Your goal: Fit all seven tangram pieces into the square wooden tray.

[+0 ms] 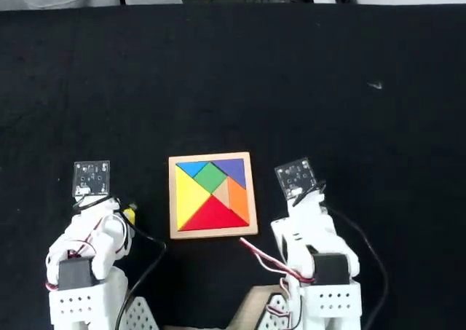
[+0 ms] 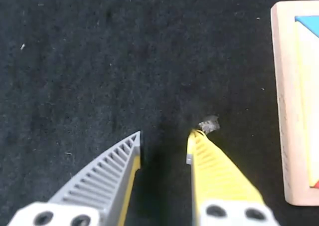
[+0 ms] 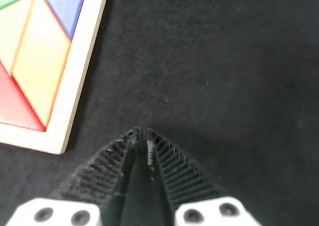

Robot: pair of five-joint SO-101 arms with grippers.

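The wooden tray (image 1: 172,199) was seen toward the near edge of the desk (image 1: 328,111), between the two arms. All seven pieces appeared to be seated in it, so the task was judged finished or very nearly so.

The left gripper (image 2: 164,136) was held low over the bare cloth beside the tray, its jaws slightly parted and nothing between them. The right gripper (image 3: 142,132) was held over the cloth on the tray's other side, its jaws closed tip to tip on nothing.

From here, harm would most likely be done by a careless sweep of either arm. The tray looked light and was merely laid on the cloth, so it could be pushed askew by a finger catching its rim. A piece could be tipped out if a fingertip were dragged across the filled surface. The wires (image 1: 256,253) of the right arm lay just beside the tray's near corner and could be snagged on it.

The tray was made of pale, smooth wood with a raised square rim. The pieces were flat, painted, straight-edged shapes: a red triangle (image 1: 215,217), a yellow triangle (image 1: 189,199), an orange piece (image 1: 238,199) and smaller ones in blue, green and tan. The desk was covered in black, slightly fuzzy cloth, with a grey fleck (image 2: 209,123) of fluff on it. The fingers were of ribbed plastic, tapered to points.
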